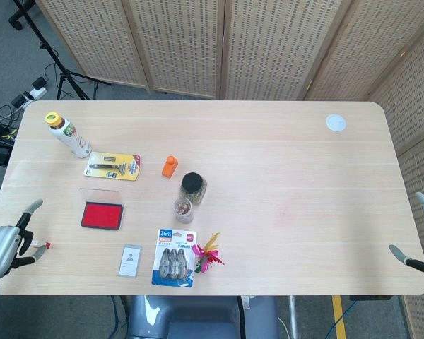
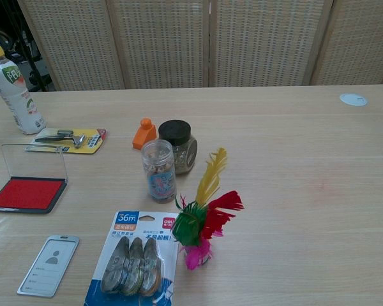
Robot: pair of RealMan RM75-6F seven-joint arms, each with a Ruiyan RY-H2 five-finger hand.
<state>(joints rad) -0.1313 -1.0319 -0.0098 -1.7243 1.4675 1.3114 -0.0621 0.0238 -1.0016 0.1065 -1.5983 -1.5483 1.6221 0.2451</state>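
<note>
The left hand [image 1: 10, 244] hovers at the table's [image 1: 283, 155] left edge, fingers apart, holding nothing; a small red-tipped white piece [image 1: 45, 245] lies just beside its fingertips; the red ink pad [image 1: 102, 215] sits near; the right hand [image 1: 422, 236] hangs open off the right edge.

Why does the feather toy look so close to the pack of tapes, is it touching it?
Cannot tell. In the chest view the feather toy overlaps the edge of the tape pack, with no clear gap or contact.
</note>
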